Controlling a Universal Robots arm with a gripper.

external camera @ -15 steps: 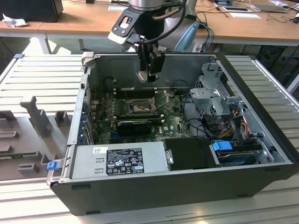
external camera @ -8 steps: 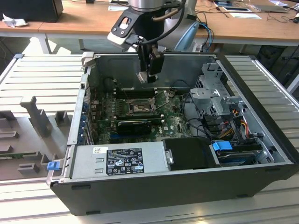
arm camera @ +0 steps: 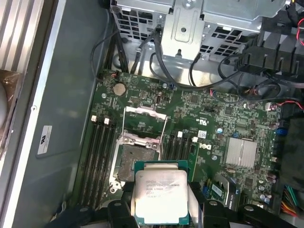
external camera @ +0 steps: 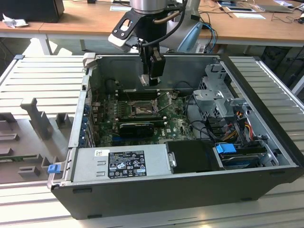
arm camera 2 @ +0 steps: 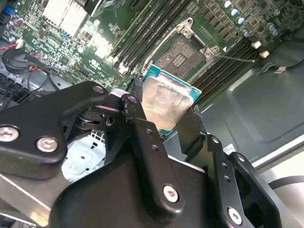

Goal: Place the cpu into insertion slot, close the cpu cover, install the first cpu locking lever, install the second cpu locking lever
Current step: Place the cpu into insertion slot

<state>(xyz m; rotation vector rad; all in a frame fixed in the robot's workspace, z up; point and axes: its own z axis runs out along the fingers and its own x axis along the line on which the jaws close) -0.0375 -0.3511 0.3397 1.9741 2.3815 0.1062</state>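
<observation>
Exterior view first, starting from its left: a grey moulded tray (external camera: 28, 137) sits on the ribbed table (external camera: 47, 76) beside the open computer case (external camera: 156, 194). Next comes the power supply (external camera: 126, 164) along the case's near wall. Around the middle, the gripper (external camera: 153, 78) hangs above the green motherboard (external camera: 175, 124), and the insertion slot (external camera: 142, 110) sits below, clear of it. Over on that view's right is the metal drive cage (external camera: 216, 95).

Both wrist views show the fingers (arm camera 2: 137, 118) pinched on two opposite edges of the cpu (arm camera 2: 166, 102), pale face out. So it's held up in the air, not seated. In the first wrist view, the cpu cover (arm camera: 145, 124) is flipped open right next to the bare insertion slot, with memory slots (arm camera: 97, 156) on either side and a silver heatsink (arm camera: 241, 153) further over.
</observation>
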